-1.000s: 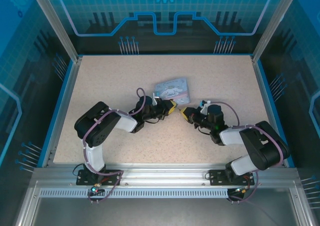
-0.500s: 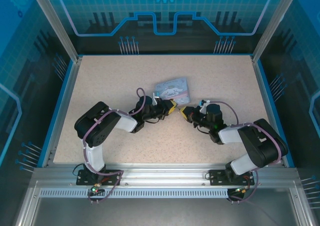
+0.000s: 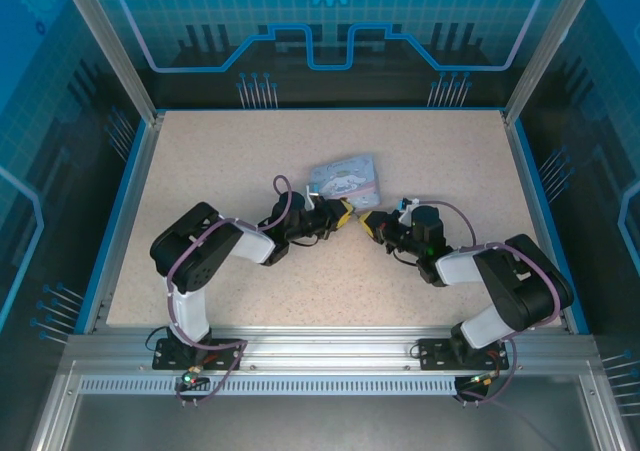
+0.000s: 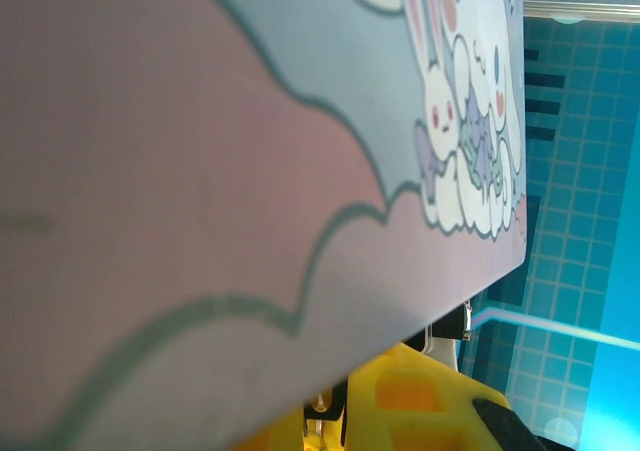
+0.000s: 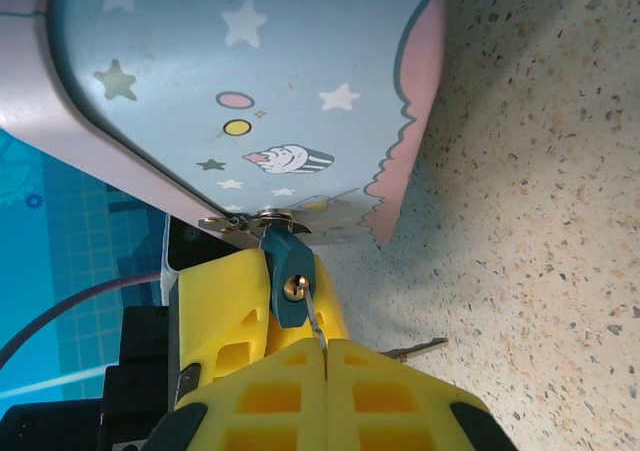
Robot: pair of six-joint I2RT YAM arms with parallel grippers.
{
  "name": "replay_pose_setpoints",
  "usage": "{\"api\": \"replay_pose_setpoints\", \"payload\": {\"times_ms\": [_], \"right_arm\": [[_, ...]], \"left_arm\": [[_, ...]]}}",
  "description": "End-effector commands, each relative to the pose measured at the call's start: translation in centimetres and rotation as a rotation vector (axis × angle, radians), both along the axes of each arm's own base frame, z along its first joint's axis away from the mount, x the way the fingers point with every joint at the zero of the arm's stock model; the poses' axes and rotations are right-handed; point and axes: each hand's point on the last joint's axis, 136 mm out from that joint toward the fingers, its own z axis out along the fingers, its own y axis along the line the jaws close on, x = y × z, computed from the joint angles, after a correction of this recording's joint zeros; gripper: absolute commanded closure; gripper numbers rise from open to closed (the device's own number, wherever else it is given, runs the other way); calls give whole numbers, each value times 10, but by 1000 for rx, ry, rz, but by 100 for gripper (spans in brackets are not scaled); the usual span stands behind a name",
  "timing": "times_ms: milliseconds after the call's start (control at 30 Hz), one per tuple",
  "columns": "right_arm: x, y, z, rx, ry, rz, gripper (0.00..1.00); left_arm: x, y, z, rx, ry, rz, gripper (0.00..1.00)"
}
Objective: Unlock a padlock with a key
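The padlock (image 5: 285, 271) was small and blue-green. It hung from a shiny metal loop (image 5: 262, 218) at the bottom edge of the box (image 3: 345, 177). The box was pale blue and pink, with stars, a cupcake and white bunnies on it. It lay near the middle of the speckled table (image 3: 230, 161).

The left gripper (image 3: 346, 211) reached in from the left, right next to the box. In the right wrist view its yellow fingers (image 5: 225, 291) sat on both sides of the padlock and pinched it. They held it with the keyhole facing the other gripper.

The right gripper (image 3: 367, 221) came in from the right, and the two grippers were tip to tip in the top view. Its yellow fingers were pressed tight together, and the key (image 5: 316, 323) was pinched between them. The key was very thin and silver. Its tip was at the round gold keyhole of the padlock. I could not tell how far in it went.

Another small silver key (image 5: 412, 348) stuck out to the right, just beside the right gripper's fingers and low over the table.

In the left wrist view the box (image 4: 200, 171) was very close and blurry, with the bunnies near its far end
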Motion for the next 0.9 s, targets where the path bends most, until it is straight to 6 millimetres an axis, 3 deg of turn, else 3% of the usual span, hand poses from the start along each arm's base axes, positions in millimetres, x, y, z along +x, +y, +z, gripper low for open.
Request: {"api": "replay_pose_setpoints", "payload": {"times_ms": [0, 867], "right_arm": [[8, 5, 11, 11, -42, -6, 100], [14, 1, 10, 7, -46, -3, 100]], "left_arm": [[-3, -6, 17, -62, -49, -29, 100], [-3, -8, 19, -80, -50, -28, 100]]}}
